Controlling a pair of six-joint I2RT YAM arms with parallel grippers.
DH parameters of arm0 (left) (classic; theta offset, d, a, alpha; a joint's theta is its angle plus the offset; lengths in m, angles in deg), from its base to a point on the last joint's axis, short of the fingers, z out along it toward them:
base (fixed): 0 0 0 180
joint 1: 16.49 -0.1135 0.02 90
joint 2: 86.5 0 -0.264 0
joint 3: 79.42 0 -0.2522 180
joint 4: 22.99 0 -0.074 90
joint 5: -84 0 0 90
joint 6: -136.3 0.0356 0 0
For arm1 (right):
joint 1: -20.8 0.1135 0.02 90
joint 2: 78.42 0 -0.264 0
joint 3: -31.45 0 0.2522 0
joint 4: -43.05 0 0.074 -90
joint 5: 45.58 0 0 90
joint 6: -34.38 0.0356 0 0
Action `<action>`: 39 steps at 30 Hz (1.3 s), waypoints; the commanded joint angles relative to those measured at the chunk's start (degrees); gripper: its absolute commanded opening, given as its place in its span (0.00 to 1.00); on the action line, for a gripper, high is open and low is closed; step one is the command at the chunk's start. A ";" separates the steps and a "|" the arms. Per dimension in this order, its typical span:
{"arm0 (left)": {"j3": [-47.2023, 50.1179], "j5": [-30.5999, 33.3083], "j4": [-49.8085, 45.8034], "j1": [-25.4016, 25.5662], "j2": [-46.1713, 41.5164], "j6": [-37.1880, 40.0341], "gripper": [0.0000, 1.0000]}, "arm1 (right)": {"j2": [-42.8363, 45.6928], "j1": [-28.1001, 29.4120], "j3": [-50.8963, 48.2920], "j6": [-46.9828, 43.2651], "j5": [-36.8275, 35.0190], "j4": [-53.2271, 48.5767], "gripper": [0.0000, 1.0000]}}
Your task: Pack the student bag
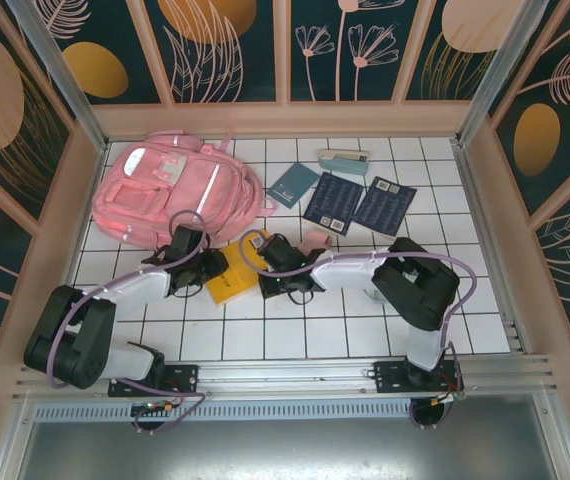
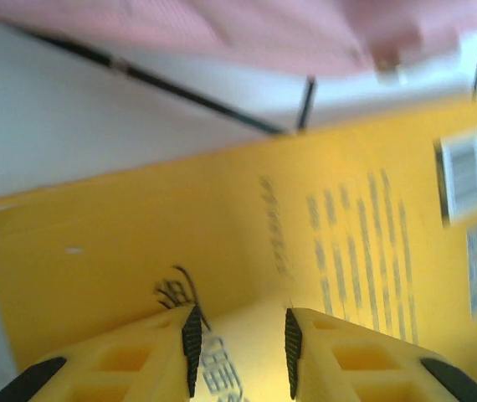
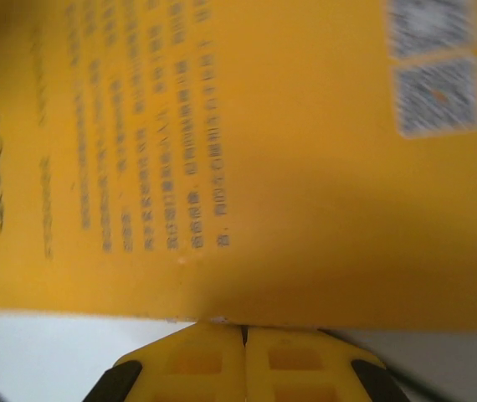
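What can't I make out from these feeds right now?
- Yellow booklet print: blurred in both wrist views.
- Right gripper: shut at the booklet's edge; the close right wrist view does not show whether it pinches the booklet.
- Student bag: whether any pocket is open is too small to tell in the top view; the left wrist view's top edge cuts the bag off.
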 commanded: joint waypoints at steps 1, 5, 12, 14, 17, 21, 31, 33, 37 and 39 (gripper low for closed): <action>2.97 -3.50 -3.49 4.00 -2.25 -5.52 0.35 | -1.51 -3.88 2.19 -0.66 -4.17 -1.73 0.08; 3.06 -4.17 -3.78 8.20 -4.92 -8.34 0.35 | -2.17 -5.44 3.73 -0.96 -3.20 -2.07 0.13; -4.64 1.35 -10.24 8.04 -6.35 -4.06 0.41 | 1.96 -6.09 1.17 7.45 1.58 -1.05 0.29; -7.14 2.51 -10.98 6.56 -4.68 -1.73 0.43 | 3.63 -5.94 -0.75 10.77 3.15 0.53 0.33; -10.44 2.39 -10.70 2.81 -1.00 2.30 0.47 | 5.66 -5.82 -2.93 14.89 3.91 2.46 0.37; -14.81 4.61 -10.34 -0.89 4.34 8.73 0.52 | 6.33 -5.65 -3.43 17.79 4.32 3.98 0.48; -15.17 4.84 -8.32 -3.28 13.75 16.56 0.67 | 3.28 -5.57 -2.43 20.42 4.10 5.60 0.54; -13.96 0.41 -6.37 -3.25 14.23 15.84 0.65 | 2.52 -5.70 -2.32 21.06 4.31 5.89 0.54; -10.43 -8.45 -2.00 -2.82 12.69 12.03 0.61 | 2.33 -6.24 -2.85 22.30 3.89 5.58 0.54; -8.60 -10.35 -0.33 -1.50 10.83 9.55 0.61 | 2.68 -6.91 -3.55 23.20 3.61 5.16 0.54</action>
